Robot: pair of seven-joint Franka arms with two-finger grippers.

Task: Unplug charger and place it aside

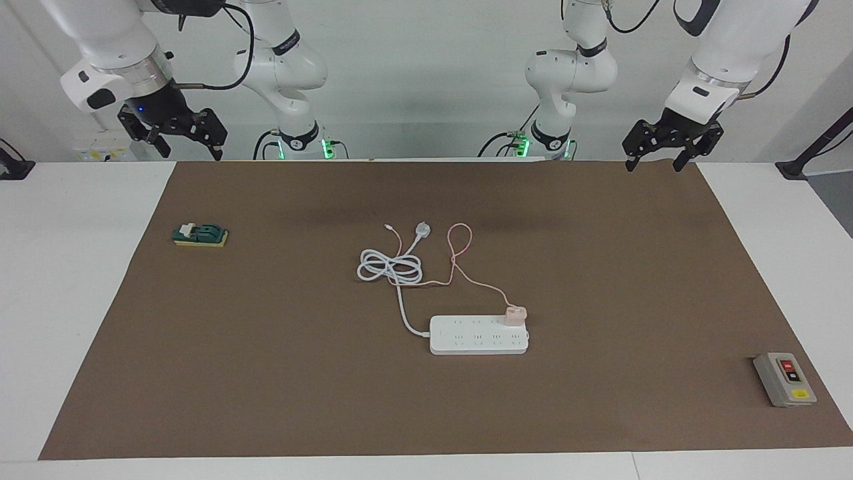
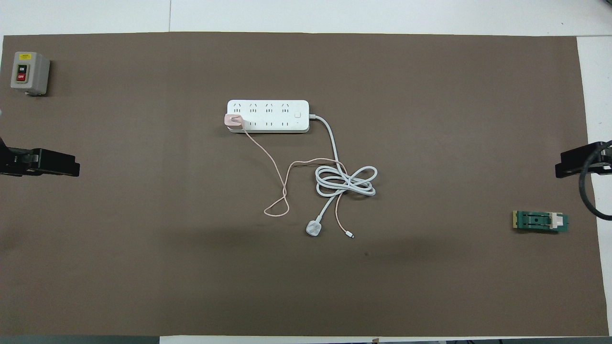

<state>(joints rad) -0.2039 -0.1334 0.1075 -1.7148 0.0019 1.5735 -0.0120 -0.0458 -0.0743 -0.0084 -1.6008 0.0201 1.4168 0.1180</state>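
Item: the charger [image 1: 514, 315], seated in a socket at the end of the power strip [image 1: 478, 335] toward the left arm's end, in the row nearer to the robots; the strip lies near the middle of the brown mat [image 1: 600, 267], well away from every edge and corner of the table. Status: still plugged in, nothing yet gripped. Left gripper [image 1: 656, 148] waits raised over the middle of the mat's edge at the left arm's end, its fingers spread apart and holding nothing. Right gripper [image 1: 178, 135] waits raised over the middle of the edge at the right arm's end, its fingers likewise parted and empty. Handling note, as a judgement: the left arm stands closer to the charger's end of the strip and looks the better choice; it should come down straight over the cube, close on its two free side faces, and pull straight up along the prongs, while the right gripper may need to press the strip's bare end down so that the strip does not lift with it. A clear patch of mat toward the left arm's end would suit for setting it aside. Description: small pale pink cube, smooth, far smaller than the strip; a thin pink cable [image 1: 460, 257] runs from it toward the robots, loops once, and crosses the coiled white cord [image 1: 390, 267], so it may drag.
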